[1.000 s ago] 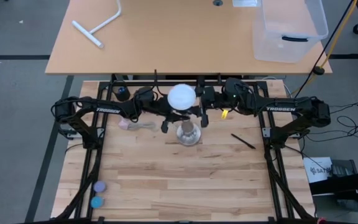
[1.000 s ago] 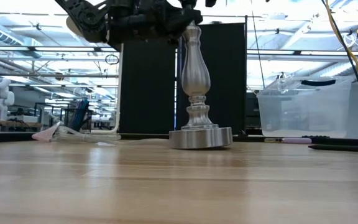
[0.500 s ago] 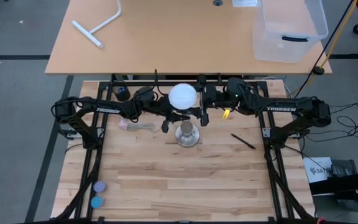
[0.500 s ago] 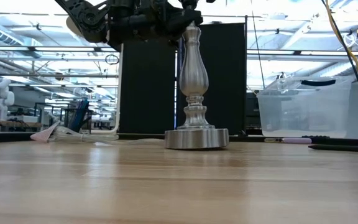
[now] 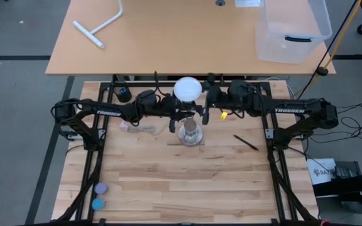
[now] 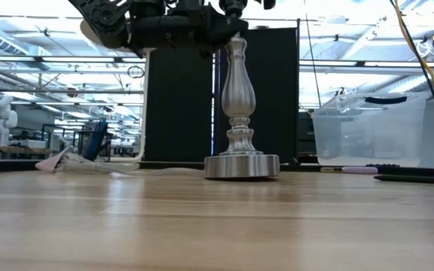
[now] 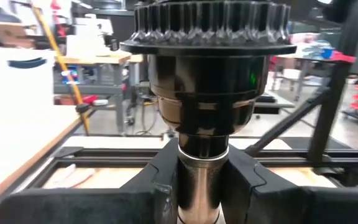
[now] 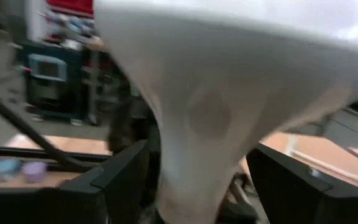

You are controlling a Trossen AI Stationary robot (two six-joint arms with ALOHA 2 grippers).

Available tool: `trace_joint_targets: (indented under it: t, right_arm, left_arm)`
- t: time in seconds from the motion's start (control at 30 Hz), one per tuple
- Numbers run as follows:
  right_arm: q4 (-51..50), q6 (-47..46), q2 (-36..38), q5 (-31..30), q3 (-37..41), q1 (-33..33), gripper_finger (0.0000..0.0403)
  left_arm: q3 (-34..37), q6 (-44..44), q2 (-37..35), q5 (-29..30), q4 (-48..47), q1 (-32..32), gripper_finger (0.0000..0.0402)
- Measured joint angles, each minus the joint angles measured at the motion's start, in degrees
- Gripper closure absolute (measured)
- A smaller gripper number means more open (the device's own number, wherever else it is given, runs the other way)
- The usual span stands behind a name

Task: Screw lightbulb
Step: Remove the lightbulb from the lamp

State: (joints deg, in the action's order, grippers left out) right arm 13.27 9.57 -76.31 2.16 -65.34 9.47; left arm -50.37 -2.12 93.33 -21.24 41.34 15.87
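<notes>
The white lightbulb (image 5: 187,89) is above the upright metal post (image 6: 236,98), whose round base (image 6: 241,166) stands on the wooden table. My left gripper (image 5: 181,119) is shut on the post just under its black ribbed top (image 7: 207,68). My right gripper (image 5: 201,107) comes in from the table's right and is part open around the bulb, whose pale neck (image 8: 204,124) fills the right wrist view. Whether the bulb's base sits in the black top is hidden. My left gripper pinches the post's thin metal stem (image 7: 197,180) just below the black top, between its two fingers, one on each side. The fingers come level from the table's left. The post stands upright with its base on the table. My right gripper has the bulb's tapering neck (image 8: 191,168), below the globe, between its two open fingers (image 8: 126,177). The fingers come level from the table's right. The bulb stands upright, globe up, above the post's top.
A black pen (image 5: 246,142) lies right of the post and a pink scrap (image 5: 137,127) to its left. Two small caps (image 5: 98,196) sit at the near left. On the far table are a clear bin (image 5: 291,31) and a white T-shaped piece (image 5: 99,25).
My right gripper has moved with the bulb a little toward the table's far edge, so the globe now shows farther from the post's base in the high view. My left gripper has stayed on the post.
</notes>
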Motion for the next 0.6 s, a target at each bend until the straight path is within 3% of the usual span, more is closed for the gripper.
trace_joint_targets:
  t: [0.13,0.3,0.6]
  right_arm:
    - [-0.9,1.9,0.0,-7.7,0.0,-1.3,0.0141]
    - [-1.4,1.8,0.0,-10.1,0.0,-3.3,0.0141]
    - [-0.9,3.2,-0.7,-25.8,0.0,-8.2,0.0141]
  left_arm:
    - [0.0,0.8,0.0,3.0,-0.1,-0.6,0.0328]
    - [0.0,1.1,0.0,8.1,-0.1,-1.4,0.0328]
    - [0.0,0.8,0.0,13.1,0.2,-1.6,0.0328]
